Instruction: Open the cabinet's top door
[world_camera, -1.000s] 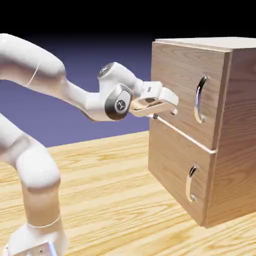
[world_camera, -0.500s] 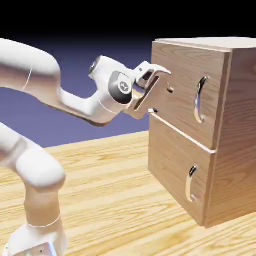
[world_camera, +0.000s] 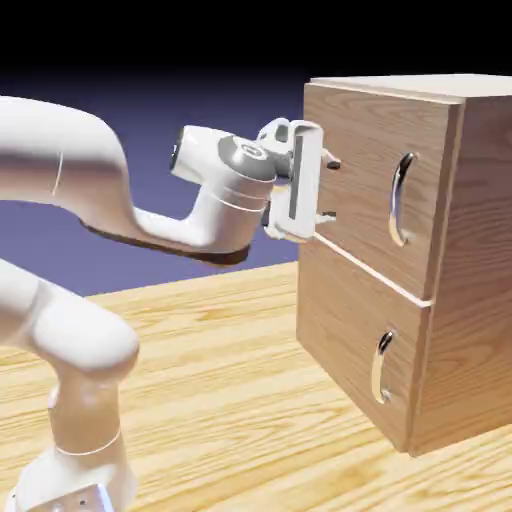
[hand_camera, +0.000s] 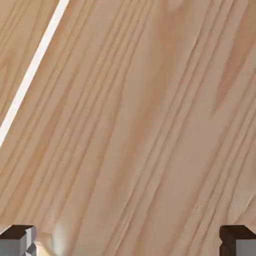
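Taking the cabinet (world_camera: 480, 200) as our landmark, we have the top door (world_camera: 350, 140) as the upper and taller of its two front panels, and it looks closed, flush with the cabinet's front. Its long silver handle (world_camera: 397, 200) bows out from that panel near the cabinet's front edge on the exterior view's right, long axis close to upright. Our claw (world_camera: 332, 190) is spread, with nothing between its fingertips, and sits in front of the same panel near the cabinet's other front edge, so the handle lies to the exterior view's right of it at roughly the same height. The fingertips are one above the other, which we judge a poor match for an upright bar; we would want them turned to either side of it after a sideways move along the cabinet's face. We can't tell whether they touch the wood. The lower door (world_camera: 350, 310), with its shorter handle (world_camera: 382, 367), is beneath on the cabinet's front, past a white gap line (world_camera: 370, 268). We see nothing standing between claw and handle, though sliding across too close could scrape the cabinet's panel or knock the handle's side.
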